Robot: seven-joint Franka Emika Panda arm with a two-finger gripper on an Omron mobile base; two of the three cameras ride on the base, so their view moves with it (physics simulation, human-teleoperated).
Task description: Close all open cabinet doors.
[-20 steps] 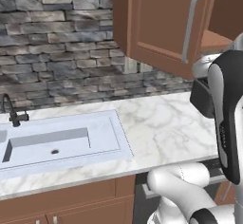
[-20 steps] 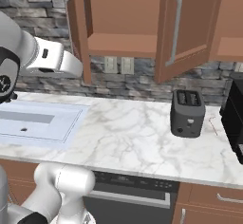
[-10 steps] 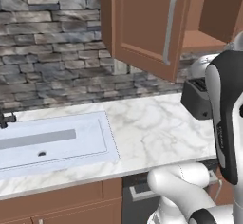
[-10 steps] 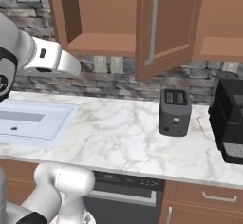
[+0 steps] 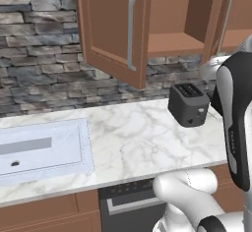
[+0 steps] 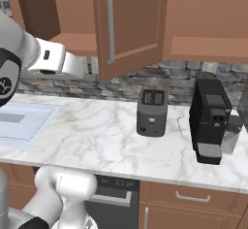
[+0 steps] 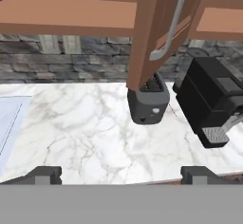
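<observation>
Claw [image 7: 121,173] spread wide and holding nothing, hanging over the marble countertop [image 7: 85,133] short of the toaster [image 7: 148,105], while two cabinet doors [image 5: 114,29] stand swung open above that toaster, one right over it, the other [image 5: 220,24] out at its right.

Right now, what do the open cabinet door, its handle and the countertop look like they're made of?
Cabinet door: reddish-brown wood look, matte, recessed flat panel. Handle: brushed metal, apparently; silver-grey with a soft sheen. Countertop: marble-like stone, white with grey veining, smooth; could be laminate.
</observation>
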